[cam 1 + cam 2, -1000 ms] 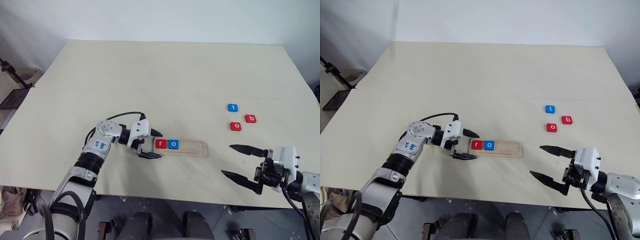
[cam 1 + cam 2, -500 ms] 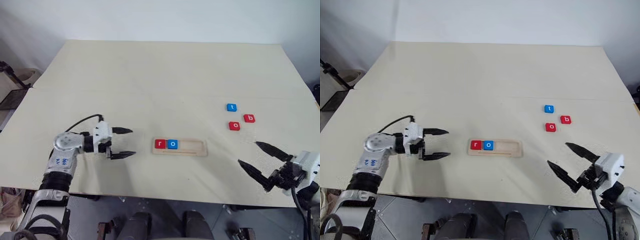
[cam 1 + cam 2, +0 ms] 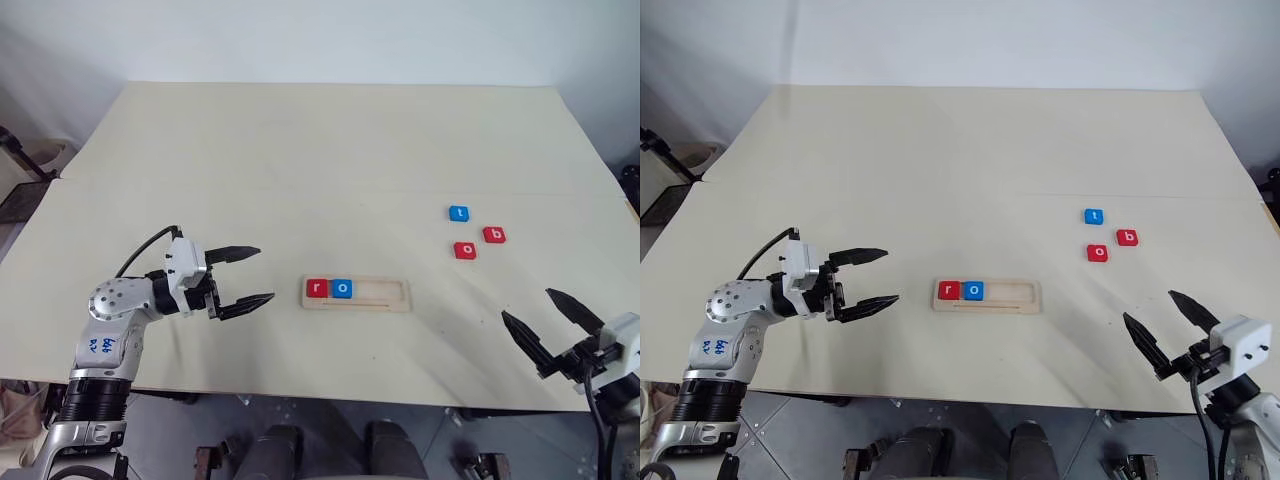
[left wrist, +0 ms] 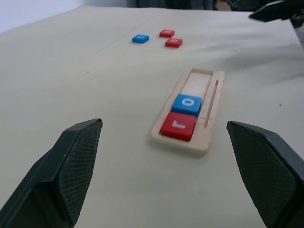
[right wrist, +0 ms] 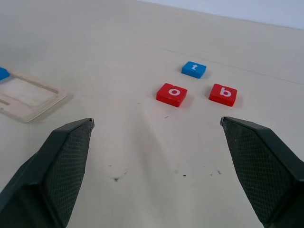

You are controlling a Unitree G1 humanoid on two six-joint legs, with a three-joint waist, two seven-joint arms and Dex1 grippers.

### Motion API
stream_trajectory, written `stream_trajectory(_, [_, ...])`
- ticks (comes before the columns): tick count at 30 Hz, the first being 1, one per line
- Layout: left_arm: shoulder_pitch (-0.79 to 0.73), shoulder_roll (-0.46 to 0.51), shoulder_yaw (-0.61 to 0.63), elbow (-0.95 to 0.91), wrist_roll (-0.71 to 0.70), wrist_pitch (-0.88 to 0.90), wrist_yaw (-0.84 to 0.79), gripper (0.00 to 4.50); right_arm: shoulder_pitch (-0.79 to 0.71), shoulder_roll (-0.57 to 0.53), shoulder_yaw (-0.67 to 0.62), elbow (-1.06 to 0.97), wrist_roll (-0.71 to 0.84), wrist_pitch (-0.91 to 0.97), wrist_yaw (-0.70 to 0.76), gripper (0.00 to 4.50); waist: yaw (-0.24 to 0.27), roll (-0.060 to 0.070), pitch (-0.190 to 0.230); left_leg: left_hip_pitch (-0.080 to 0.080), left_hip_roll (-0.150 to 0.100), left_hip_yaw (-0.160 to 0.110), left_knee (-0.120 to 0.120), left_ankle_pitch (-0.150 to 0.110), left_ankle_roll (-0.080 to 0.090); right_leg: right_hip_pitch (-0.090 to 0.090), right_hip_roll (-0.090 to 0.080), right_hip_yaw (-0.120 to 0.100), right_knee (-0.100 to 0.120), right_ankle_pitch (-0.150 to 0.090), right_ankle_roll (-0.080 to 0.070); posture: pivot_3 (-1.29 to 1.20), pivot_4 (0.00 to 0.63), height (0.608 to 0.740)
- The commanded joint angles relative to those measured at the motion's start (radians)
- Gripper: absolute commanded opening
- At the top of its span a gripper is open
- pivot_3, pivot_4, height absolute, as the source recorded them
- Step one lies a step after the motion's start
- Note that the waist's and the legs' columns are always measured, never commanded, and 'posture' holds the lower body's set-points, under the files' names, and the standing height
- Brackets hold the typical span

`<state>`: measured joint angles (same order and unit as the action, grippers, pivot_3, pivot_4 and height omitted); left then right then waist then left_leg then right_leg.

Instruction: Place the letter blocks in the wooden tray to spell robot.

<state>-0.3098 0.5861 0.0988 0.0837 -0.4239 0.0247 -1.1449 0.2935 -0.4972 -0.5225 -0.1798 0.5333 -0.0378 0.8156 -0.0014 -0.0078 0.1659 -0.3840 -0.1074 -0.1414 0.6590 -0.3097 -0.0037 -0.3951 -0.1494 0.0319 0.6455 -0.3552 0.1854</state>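
Pale counter (image 3: 300,150): tray (image 3: 385,293) holds r, o, beside spread, empty left hand (image 3: 245,275). Ahead of spread, empty right hand (image 3: 550,320), b (image 3: 494,235) sits just beside red o (image 3: 465,250); risk: grabbing the wrong tile.

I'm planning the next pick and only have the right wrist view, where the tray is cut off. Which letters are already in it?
Observer: The wooden tray holds a red r block and a blue o block, side by side at its left end. The rest of it is bare.
Operator: Is the left hand in the way there?
Observer: No. The left hand is open and empty, off the tray's left end and not touching it.
Operator: And where does my own hand sit?
Observer: The right hand is open, near the front edge of the table, to the right of the tray.
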Motion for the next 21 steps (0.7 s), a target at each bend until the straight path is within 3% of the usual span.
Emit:
stream_trajectory(1, [-0.002,0.007,-0.005,-0.044,-0.004,-0.004,-0.002,4.45,-0.041,-0.024,-0.001,-0.078,0.023,0.059,-0.062,4.5,-0.002,0.001,0.0,0.0,0.0,0.0,0.0,0.0,0.0,0.0,0.0,0.0,0.0,0.0,0.0,0.0,0.15,0.74])
stream_trajectory(4, [-0.02,-0.004,-0.016,-0.047,0.01,-0.025,0.011,4.45,-0.095,-0.067,-0.002,-0.127,0.035,0.242,-0.194,4.5,0.0,0.001,0.0,0.0,0.0,0.0,0.0,0.0,0.0,0.0,0.0,0.0,0.0,0.0,0.0,0.0,0.15,0.74])
stream_trajectory(9, [-0.039,-0.02,-0.033,-0.053,0.011,-0.027,0.028,4.45,-0.197,-0.115,0.021,-0.174,0.069,0.44,-0.298,4.5,0.002,0.001,0.0,0.0,0.0,0.0,0.0,0.0,0.0,0.0,0.0,0.0,0.0,0.0,0.0,0.0,0.15,0.74])
stream_trajectory(15, [-0.035,-0.032,-0.063,-0.074,0.019,-0.005,0.045,4.45,-0.375,-0.18,0.091,-0.133,0.016,0.71,-0.462,4.5,-0.003,0.001,0.0,0.0,0.0,0.001,0.0,0.0,0.0,0.0,0.0,0.001,-0.001,0.0,0.0,0.0,0.15,0.74])
stream_trajectory(21, [-0.049,-0.04,-0.081,-0.06,0.03,-0.011,0.056,4.45,-0.506,-0.219,0.13,-0.068,0.025,0.851,-0.463,4.5,-0.001,0.001,0.001,-0.001,0.0,0.001,0.0,0.0,0.0,-0.001,0.0,0.0,-0.001,0.0,0.0,0.0,0.15,0.74])
